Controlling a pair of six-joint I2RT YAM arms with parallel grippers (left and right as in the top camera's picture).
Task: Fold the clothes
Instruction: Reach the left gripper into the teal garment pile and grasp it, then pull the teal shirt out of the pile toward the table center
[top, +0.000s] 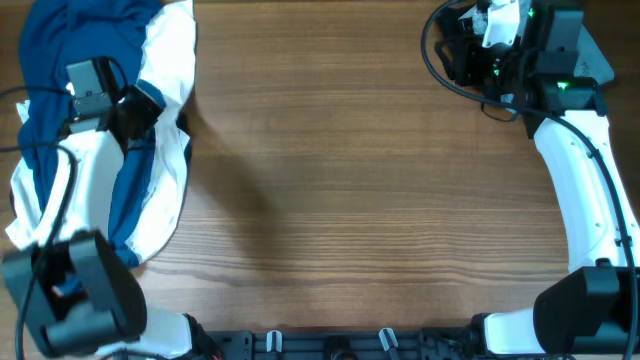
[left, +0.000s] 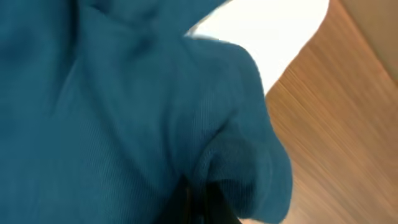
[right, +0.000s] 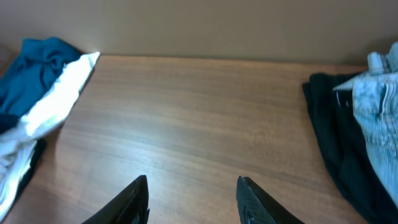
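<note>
- Left tool (left: 198, 202): clenched on a bunched fold of the dark-blue T-shirt (top: 50, 40).
- The dark-blue T-shirt lies crumpled on the white shirt (top: 175, 50) at the left edge of the bench (top: 350, 200).
- Right tool (right: 193, 193): released, fingers apart above bare bench, near a dark garment (right: 329, 137).

no readable text, labels, brands or numbers anywhere in view

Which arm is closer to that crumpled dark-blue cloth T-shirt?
Left. The left end effector is right against the crumpled dark-blue cloth T-shirt, whose fabric fills its wrist camera view. The right end effector hangs open over the bare wooden table, far across from the shirt.
</note>
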